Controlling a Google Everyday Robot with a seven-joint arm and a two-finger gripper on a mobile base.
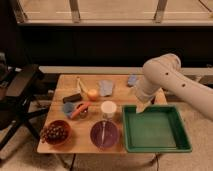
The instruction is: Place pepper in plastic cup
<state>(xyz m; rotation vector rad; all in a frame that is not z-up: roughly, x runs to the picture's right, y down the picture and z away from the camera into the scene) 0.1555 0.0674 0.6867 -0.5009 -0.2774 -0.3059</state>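
Approach step. gripper (142,107) hovers right of centre, over green tray (155,149) corner; open or closed, can't tell. pepper (80,110) left-centre on counter (120,81), beside plastic cup (68,108). Next: reach left, grab pepper.

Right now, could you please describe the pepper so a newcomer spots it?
On the wooden table, left of the pincer at the green tray, a slender orange-red pepper lies between the white cup and short blue cup. Unlike the round orange fruit behind, it is long and thin.
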